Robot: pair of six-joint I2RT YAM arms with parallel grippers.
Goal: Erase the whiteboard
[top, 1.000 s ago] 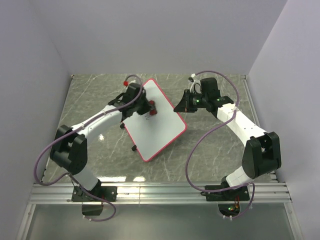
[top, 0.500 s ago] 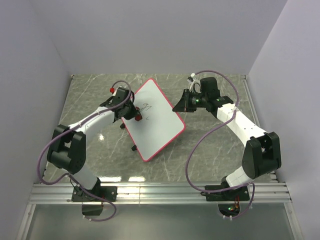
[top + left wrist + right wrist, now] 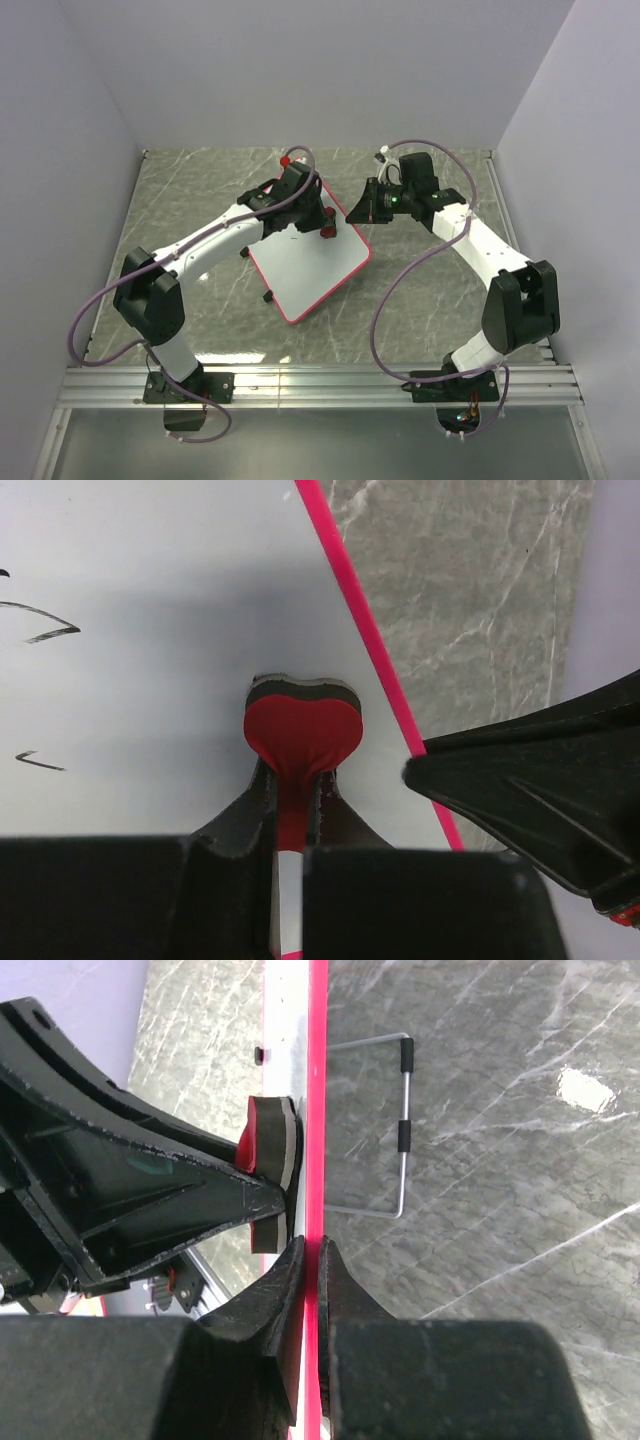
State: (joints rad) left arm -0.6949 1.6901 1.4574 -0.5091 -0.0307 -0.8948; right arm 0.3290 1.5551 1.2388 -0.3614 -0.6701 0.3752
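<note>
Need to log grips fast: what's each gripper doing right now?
Left gripper: closed, holding the red eraser.
Right gripper: closed, clamping the whiteboard by its pink edge.

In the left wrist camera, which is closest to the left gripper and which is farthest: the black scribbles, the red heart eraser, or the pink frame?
1. The red heart eraser: pinched in the left gripper.
2. The pink frame: just to the right.
3. The black scribbles: far off to the left.
</note>
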